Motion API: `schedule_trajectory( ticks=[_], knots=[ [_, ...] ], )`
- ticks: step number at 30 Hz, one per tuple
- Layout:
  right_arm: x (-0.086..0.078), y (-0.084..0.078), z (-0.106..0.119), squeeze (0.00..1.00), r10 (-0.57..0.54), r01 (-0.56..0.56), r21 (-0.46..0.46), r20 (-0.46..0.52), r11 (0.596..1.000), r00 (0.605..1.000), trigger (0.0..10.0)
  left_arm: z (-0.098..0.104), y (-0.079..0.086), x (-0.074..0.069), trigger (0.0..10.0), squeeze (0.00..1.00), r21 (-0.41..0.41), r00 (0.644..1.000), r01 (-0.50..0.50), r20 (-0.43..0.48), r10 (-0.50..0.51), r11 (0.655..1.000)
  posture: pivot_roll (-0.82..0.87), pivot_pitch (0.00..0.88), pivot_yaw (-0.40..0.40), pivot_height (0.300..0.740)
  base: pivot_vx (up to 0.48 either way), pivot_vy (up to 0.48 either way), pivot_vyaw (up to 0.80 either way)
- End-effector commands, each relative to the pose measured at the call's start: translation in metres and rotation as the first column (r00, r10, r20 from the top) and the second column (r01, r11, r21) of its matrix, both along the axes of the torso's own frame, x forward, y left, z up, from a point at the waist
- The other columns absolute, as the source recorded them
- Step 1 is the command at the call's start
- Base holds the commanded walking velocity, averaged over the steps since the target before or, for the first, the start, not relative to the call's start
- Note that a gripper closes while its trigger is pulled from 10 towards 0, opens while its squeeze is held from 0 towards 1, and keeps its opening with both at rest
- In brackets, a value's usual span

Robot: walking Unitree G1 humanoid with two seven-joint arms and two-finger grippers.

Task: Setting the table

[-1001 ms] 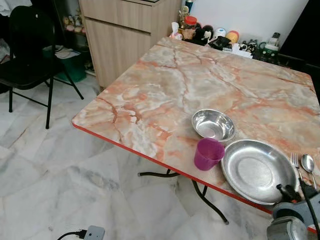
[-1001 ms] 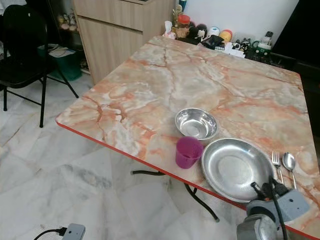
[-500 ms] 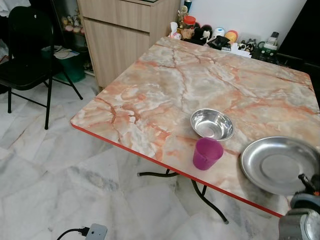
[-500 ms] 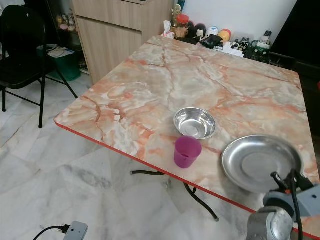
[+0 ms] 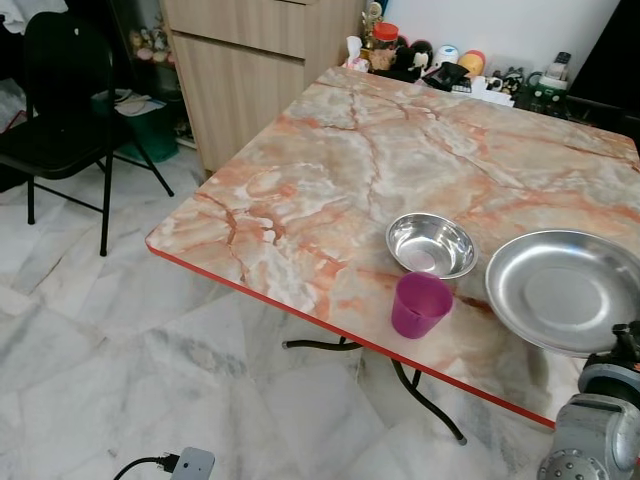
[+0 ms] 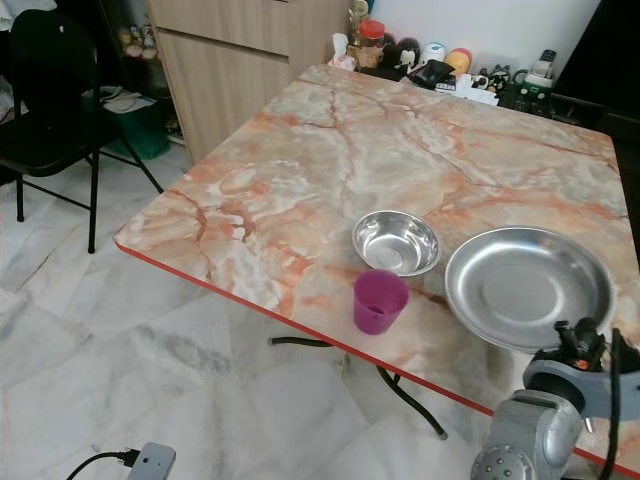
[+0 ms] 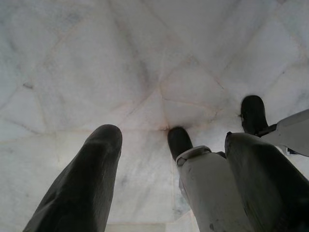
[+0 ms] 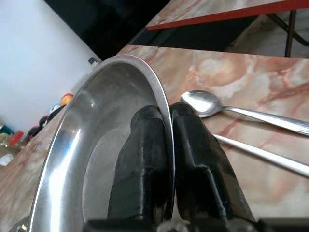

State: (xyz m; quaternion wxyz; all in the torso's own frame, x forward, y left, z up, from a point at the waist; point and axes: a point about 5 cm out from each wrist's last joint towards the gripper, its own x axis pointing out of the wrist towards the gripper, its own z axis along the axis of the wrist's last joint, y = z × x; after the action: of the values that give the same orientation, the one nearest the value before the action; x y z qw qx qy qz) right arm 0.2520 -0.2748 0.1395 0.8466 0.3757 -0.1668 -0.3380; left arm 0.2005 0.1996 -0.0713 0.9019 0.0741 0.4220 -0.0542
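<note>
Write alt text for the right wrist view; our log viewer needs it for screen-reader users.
The right gripper pinches the rim of a steel plate between its two black fingers, holding it tilted above the marble table. Beside it a spoon and another utensil's handle lie on the table.

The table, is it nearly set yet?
Partly. The small steel bowl and purple plastic cup already stand on the marble-patterned table. The right claw pinches the big round steel plate's rim, lifted; it needs setting down beside the spoon.
</note>
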Motion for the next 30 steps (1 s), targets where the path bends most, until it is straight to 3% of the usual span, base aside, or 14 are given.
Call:
schedule_trajectory(
  ticks=[1, 3, 5, 6, 7, 12, 17, 20, 21, 25, 27, 28, 29, 30],
  knots=[
    [-0.008, -0.007, 0.004, 0.0, -0.026, 0.022, 0.054, 0.086, 0.998, 0.996, 10.0, -0.004, 0.0, -0.007, 10.0, 0.0, 0.014, 1.0, 0.02, -0.021, -0.02, 1.0, -0.04, 0.148, -0.029, 0.74, 0.0, 0.0, 0.0],
    [-0.007, -0.001, 0.0, 0.0, 0.018, -0.037, 0.13, 0.148, 0.991, 0.989, 10.0, -0.004, 0.001, -0.008, 10.0, 0.0, 0.021, 1.0, 0.023, -0.022, -0.022, 1.0, -0.04, 0.144, -0.029, 0.74, 0.0, 0.0, 0.0],
    [-0.006, 0.006, 0.0, 0.0, 0.075, -0.091, 0.103, 0.154, 0.99, 0.985, 10.0, -0.004, 0.001, -0.008, 10.0, 0.0, 0.028, 0.999, 0.023, -0.023, -0.023, 0.999, -0.04, 0.137, -0.03, 0.74, 0.0, 0.0, 0.0],
    [-0.004, 0.012, 0.003, 0.0, 0.135, -0.143, 0.044, 0.153, 0.989, 0.979, 10.0, -0.004, 0.002, -0.009, 10.0, 0.0, 0.033, 1.0, 0.019, -0.023, -0.018, 0.999, -0.04, 0.131, -0.029, 0.74, 0.0, 0.0, 0.0],
    [-0.004, 0.012, 0.003, 0.0, 0.135, -0.143, 0.044, 0.153, 0.989, 0.979, 10.0, -0.004, 0.002, -0.009, 10.0, 0.0, 0.033, 1.0, 0.019, -0.023, -0.018, 0.999, -0.04, 0.131, -0.029, 0.74, 0.0, 0.0, 0.0],
    [0.012, 0.025, 0.022, 0.0, 0.365, -0.347, -0.119, 0.196, 0.93, 0.91, 10.0, -0.003, 0.013, -0.009, 10.0, 0.0, 0.039, 0.999, -0.029, -0.021, 0.03, 0.999, -0.05, 0.073, -0.033, 0.74, 0.0, 0.0, 0.0],
    [0.011, 0.013, 0.05, 0.0, 0.438, -0.382, -0.239, 0.259, 0.893, 0.861, 10.0, -0.002, 0.02, -0.01, 10.0, 0.0, 0.039, 0.998, -0.067, -0.014, 0.067, 0.997, -0.04, 0.046, -0.033, 0.74, 0.0, 0.0, 0.0],
    [0.007, 0.003, 0.059, 0.0, 0.457, -0.393, -0.251, 0.303, 0.885, 0.836, 10.0, -0.003, 0.022, -0.013, 10.0, 0.0, 0.041, 0.997, -0.072, -0.02, 0.073, 0.997, -0.06, 0.034, -0.023, 0.74, 0.0, 0.0, 0.0],
    [0.005, -0.001, 0.064, 0.0, 0.492, -0.43, -0.246, 0.335, 0.869, 0.803, 10.0, -0.004, 0.023, -0.017, 10.0, 0.0, 0.044, 0.997, -0.065, -0.032, 0.067, 0.997, -0.07, 0.03, -0.017, 0.74, 0.0, 0.0, 0.0],
    [0.005, 0.002, 0.064, 0.0, 0.553, -0.495, -0.246, 0.356, 0.833, 0.754, 10.0, -0.006, 0.023, -0.019, 10.0, 0.0, 0.046, 0.997, -0.059, -0.042, 0.061, 0.997, -0.08, 0.017, -0.011, 0.74, 0.0, 0.0, 0.0],
    [0.006, 0.006, 0.066, 0.0, 0.591, -0.544, -0.235, 0.393, 0.805, 0.704, 10.0, -0.006, 0.023, -0.019, 10.0, 0.0, 0.045, 0.997, -0.061, -0.041, 0.062, 0.997, -0.08, 0.012, -0.008, 0.74, 0.0, 0.0, 0.0],
    [0.009, 0.014, 0.063, 0.0, 0.637, -0.62, -0.196, 0.414, 0.76, 0.65, 10.0, -0.005, 0.023, -0.018, 10.0, 0.0, 0.044, 0.997, -0.06, -0.038, 0.062, 0.997, -0.08, 0.012, -0.005, 0.74, 0.0, 0.0, 0.0],
    [0.009, 0.014, 0.063, 0.0, 0.637, -0.62, -0.196, 0.414, 0.76, 0.65, 10.0, -0.005, 0.023, -0.018, 10.0, 0.0, 0.044, 0.997, -0.06, -0.038, 0.062, 0.997, -0.08, 0.012, -0.005, 0.74, 0.0, 0.0, 0.0],
    [0.012, 0.02, 0.059, 0.0, 0.671, -0.658, -0.191, 0.388, 0.729, 0.631, 10.0, -0.005, 0.023, -0.017, 10.0, 0.0, 0.044, 0.998, -0.057, -0.036, 0.059, 0.997, -0.08, 0.012, -0.005, 0.74, 0.0, 0.0, 0.0]
  ],
)
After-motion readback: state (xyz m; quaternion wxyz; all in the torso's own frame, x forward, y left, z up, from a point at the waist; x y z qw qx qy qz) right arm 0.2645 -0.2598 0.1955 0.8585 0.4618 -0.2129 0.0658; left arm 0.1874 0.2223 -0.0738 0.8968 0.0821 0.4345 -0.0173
